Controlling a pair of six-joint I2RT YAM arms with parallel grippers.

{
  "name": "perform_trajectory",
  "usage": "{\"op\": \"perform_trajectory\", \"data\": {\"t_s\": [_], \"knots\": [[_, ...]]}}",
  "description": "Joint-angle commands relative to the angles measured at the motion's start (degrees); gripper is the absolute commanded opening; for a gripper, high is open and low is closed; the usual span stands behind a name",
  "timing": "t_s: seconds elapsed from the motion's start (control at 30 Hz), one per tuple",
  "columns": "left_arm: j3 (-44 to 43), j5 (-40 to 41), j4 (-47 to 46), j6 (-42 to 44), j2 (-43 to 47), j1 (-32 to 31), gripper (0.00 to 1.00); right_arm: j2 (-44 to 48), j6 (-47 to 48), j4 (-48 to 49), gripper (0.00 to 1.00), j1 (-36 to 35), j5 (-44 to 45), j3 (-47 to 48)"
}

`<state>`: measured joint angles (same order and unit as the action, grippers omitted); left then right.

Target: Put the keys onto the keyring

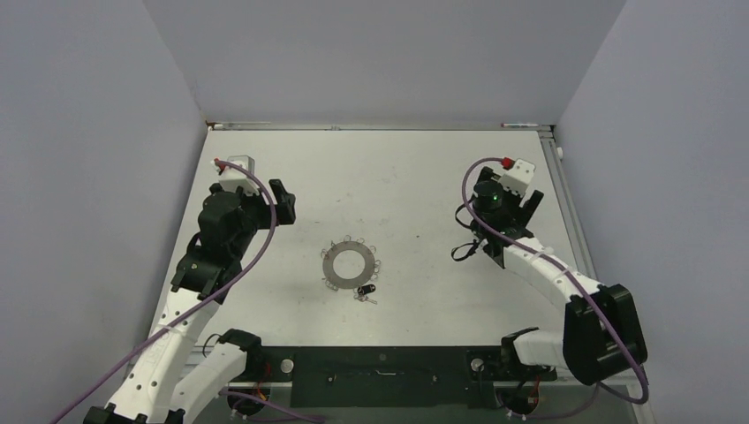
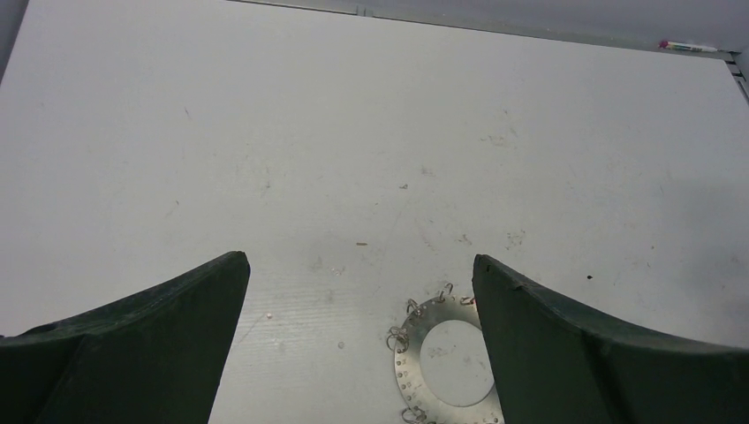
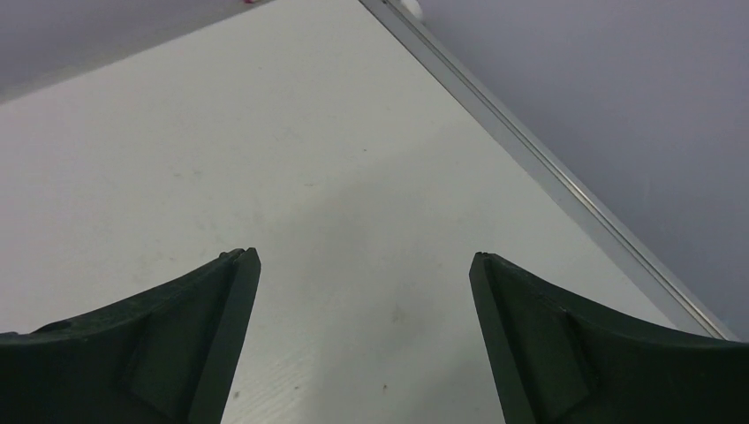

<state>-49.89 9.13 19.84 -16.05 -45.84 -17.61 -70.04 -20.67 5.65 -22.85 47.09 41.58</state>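
Overhead view of a pale table (image 1: pixel 415 177) with two robot arms bolted at its near edge. On the left, the left gripper (image 1: pixel 281 201) hovers above the table with its two dark fingers spread wide and nothing between them. It sits well apart from the work, likely held back so the middle stays in plain sight.

Its wrist camera looks down between the parted fingers (image 2: pixel 360 265) and shows part of the keyring (image 2: pixel 408 353) low in the picture, beside the right-hand finger.

In the middle of the table lies the keyring (image 1: pixel 333 263), a flat grey ring with a wide hole and small wire loops (image 1: pixel 351 239) round its outer rim. It lies flat, which leaves the loops reachable from above.

Just beside its near edge rests the key (image 1: pixel 365 290), tiny and black-headed. At this size it is hard to tell whether it touches a loop or lies free. No box, tray or dish is in sight, so the ring is the only holder, and its hole is bare.

On the right, the right gripper (image 1: pixel 533 203) hangs far from the ring, near the table's right edge. Its wrist camera shows the fingers wide apart (image 3: pixel 364 256) over bare table, holding nothing
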Motion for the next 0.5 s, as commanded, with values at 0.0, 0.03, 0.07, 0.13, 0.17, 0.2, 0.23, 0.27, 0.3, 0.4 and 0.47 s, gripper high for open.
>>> {"op": "perform_trajectory", "data": {"t_s": [0.0,0.03,0.07,0.13,0.17,0.2,0.23,0.27,0.3,0.4,0.47], "knots": [[0.05,1.35,-2.87,0.76,1.27,-0.50,0.96,-6.86,1.23,10.73,0.94,6.32,-2.19,-2.79],[0.17,1.34,-3.06,0.80,1.35,-0.57,0.96,-8.69,1.07,11.09,0.95,7.61,-1.49,-2.84],[0.29,1.21,-3.25,0.79,1.37,-0.62,0.96,-10.42,2.16,13.45,0.95,8.54,-0.91,-3.63],[0.29,1.01,-3.29,0.76,1.27,-0.80,0.96,-13.92,3.89,17.92,0.95,9.95,-0.52,-5.60],[0.17,1.11,-3.12,0.84,1.18,-1.00,0.96,-15.48,5.00,20.58,0.95,10.31,-0.76,-7.06],[0.19,1.34,-3.12,0.89,1.17,-1.17,0.96,-16.96,6.04,24.86,0.96,10.44,-1.21,-9.23],[0.10,1.41,-3.06,0.93,1.25,-1.35,0.96,-18.24,7.91,30.88,0.95,10.52,-3.02,-11.87],[0.14,1.57,-3.12,1.00,1.32,-1.49,0.96,-19.93,10.91,37.74,0.95,10.55,-4.82,-14.72],[0.22,1.67,-3.32,1.07,1.41,-1.61,0.96,-21.00,12.83,41.03,0.95,10.27,-4.43,-15.34],[0.28,1.77,-3.36,1.11,1.33,-1.81,0.96,-23.61,15.16,45.73,0.94,11.87,-12.62,-16.10],[0.00,1.71,-3.02,1.16,1.23,-1.82,0.96,-24.72,16.55,44.88,0.94,11.05,-12.69,-14.91]]}}
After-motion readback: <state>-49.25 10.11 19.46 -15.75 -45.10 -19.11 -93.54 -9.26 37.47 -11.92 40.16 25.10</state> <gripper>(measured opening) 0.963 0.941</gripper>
